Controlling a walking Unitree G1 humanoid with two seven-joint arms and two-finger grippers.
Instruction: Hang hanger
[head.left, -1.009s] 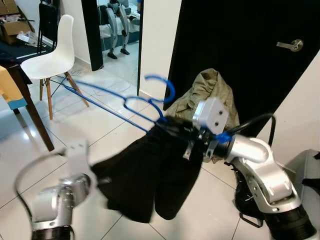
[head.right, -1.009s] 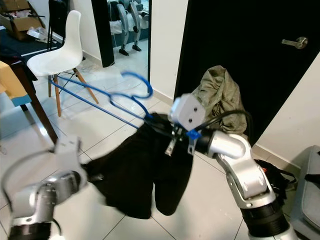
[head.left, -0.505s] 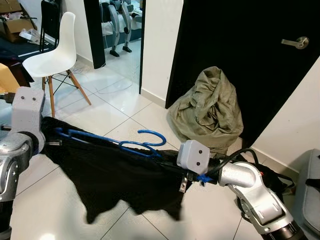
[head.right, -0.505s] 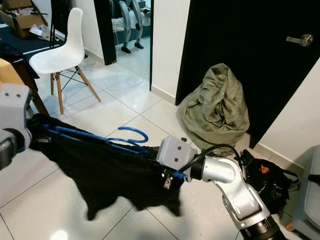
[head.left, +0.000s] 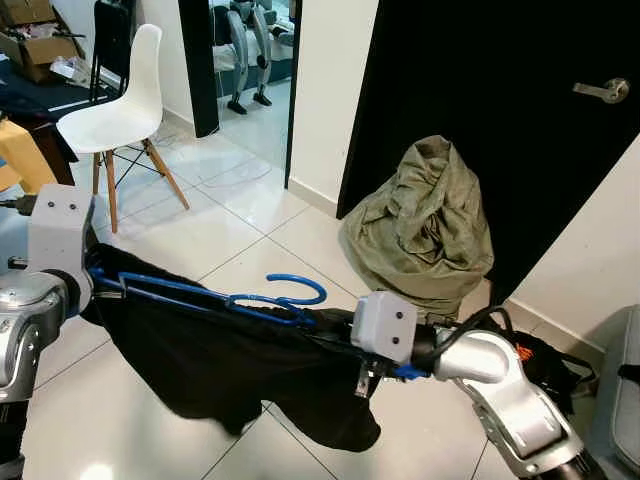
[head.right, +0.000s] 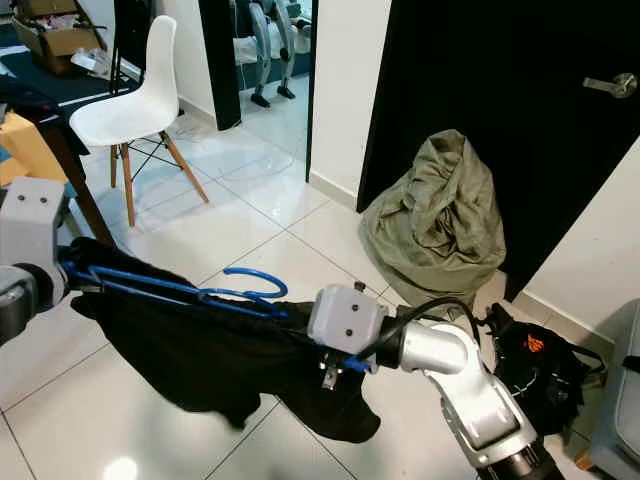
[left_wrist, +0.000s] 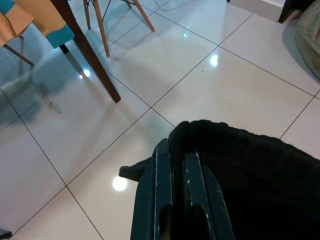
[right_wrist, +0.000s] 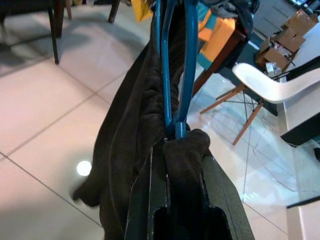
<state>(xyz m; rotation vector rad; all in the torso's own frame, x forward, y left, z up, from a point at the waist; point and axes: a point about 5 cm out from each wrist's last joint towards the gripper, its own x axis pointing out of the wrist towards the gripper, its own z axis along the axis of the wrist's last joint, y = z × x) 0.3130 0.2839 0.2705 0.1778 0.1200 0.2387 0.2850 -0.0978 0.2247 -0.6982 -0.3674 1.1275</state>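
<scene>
A blue hanger (head.left: 262, 298) lies nearly level at knee height, its hook (head.left: 300, 290) pointing up and away from me. A black garment (head.left: 220, 350) is draped over it and sags toward the floor. My left gripper (head.left: 98, 286) is at the hanger's left end, and its fingers (left_wrist: 172, 165) are shut on a fold of the black cloth. My right gripper (head.left: 335, 328) is at the right end, to the right of the hook. Its fingers (right_wrist: 150, 175) are shut on the blue hanger (right_wrist: 176, 75) with black cloth bunched between them.
A white chair (head.left: 115, 110) stands at the back left beside a dark table with a yellow cloth (head.left: 22, 165). An olive-green bag (head.left: 420, 225) slumps against the black door (head.left: 480, 90). A dark bag (head.left: 548, 362) lies on the tiles to the right. An open doorway (head.left: 250, 50) is behind.
The hanger has come down from a high, tilted hold to a low, level one, and the left gripper now holds its left end. The garment hangs lower than half a second ago.
</scene>
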